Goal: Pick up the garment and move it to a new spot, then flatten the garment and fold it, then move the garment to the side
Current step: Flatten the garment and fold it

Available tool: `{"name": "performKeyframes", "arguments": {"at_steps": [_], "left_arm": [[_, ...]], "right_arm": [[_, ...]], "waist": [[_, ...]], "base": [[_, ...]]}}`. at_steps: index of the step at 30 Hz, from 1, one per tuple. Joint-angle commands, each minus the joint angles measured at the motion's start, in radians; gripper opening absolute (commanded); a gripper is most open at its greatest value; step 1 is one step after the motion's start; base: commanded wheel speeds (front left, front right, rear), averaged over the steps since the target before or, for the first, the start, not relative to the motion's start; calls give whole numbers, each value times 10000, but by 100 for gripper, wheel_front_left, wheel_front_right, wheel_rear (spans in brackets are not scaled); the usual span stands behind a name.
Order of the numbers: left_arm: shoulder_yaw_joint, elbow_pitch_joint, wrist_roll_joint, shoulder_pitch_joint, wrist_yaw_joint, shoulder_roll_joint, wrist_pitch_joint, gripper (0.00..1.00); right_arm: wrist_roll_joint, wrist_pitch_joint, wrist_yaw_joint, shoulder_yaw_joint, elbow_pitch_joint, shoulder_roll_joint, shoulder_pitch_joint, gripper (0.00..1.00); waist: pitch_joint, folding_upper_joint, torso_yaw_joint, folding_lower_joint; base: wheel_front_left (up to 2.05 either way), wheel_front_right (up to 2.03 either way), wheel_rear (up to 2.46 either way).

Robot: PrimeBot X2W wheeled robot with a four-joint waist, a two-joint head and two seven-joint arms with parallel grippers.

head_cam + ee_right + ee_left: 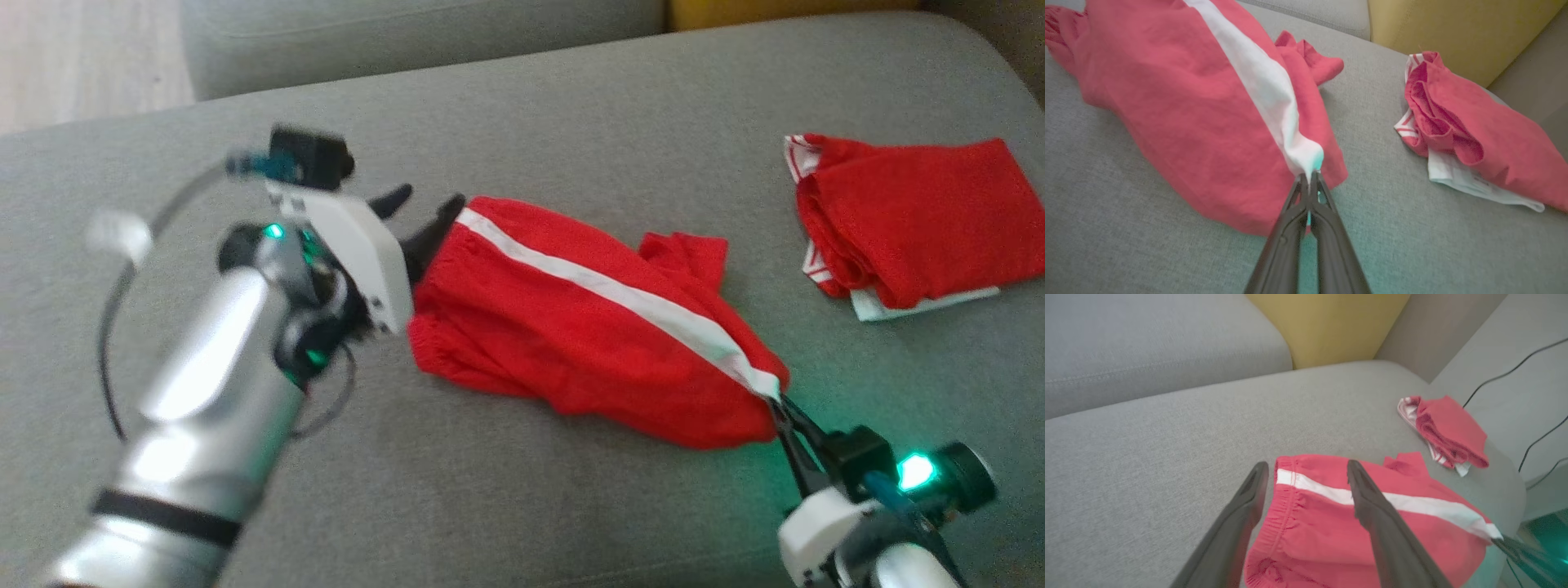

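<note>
The garment point(571, 335) is a pair of red shorts with a white side stripe, lying stretched across the grey sofa seat point(571, 122). My right gripper point(780, 404) is shut on the garment's hem corner at the stripe's end; the right wrist view shows the pinched white cloth at the gripper point(1310, 175) tips. My left gripper point(424, 204) stands open at the elastic waistband end of the garment point(1331, 522), its fingers point(1249, 498) spread, one over bare cushion and one over the red cloth, holding nothing.
A second red garment point(914, 220), folded with white trim, lies at the seat's right. The sofa backrest point(1147, 347) and a yellow cushion point(1327, 326) stand behind. Black cables point(1531, 359) hang off the sofa's right edge.
</note>
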Motion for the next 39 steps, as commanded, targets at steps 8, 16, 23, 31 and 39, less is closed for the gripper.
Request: {"name": "performKeyframes", "arguments": {"at_steps": [8, 16, 23, 31, 39], "left_arm": [[-623, 1420, -1807, -2886, -60, 1494, 3495, 100], [-959, 2441, -2311, -3583, -60, 1809, 4252, 100], [-1193, 2631, -2881, -3852, -61, 1897, 4496, 100], [-1576, 2539, -3439, -3932, -61, 2010, 4759, 100], [-1948, 2289, -3920, -3901, -61, 2042, 4900, 0]], "right_arm": [[18, -499, -9, 1210, 306, 54, -1376, 0], [38, -813, -9, 1614, 753, 224, -1869, 0], [6, -997, -9, 1610, 1072, 357, -2012, 0], [-28, -1117, -9, 1534, 1326, 432, -2087, 0], [-45, -1178, -9, 1529, 1444, 464, -2205, 0]], "waist": [[756, 0, -1104, 0], [1194, 0, -1631, 0], [1372, 0, -1831, 0], [1381, 0, -1843, 0], [1397, 0, -1824, 0]], "base": [[0, 0, 0], [0, 0, 0], [0, 0, 0], [0, 0, 0], [0, 0, 0]]}}
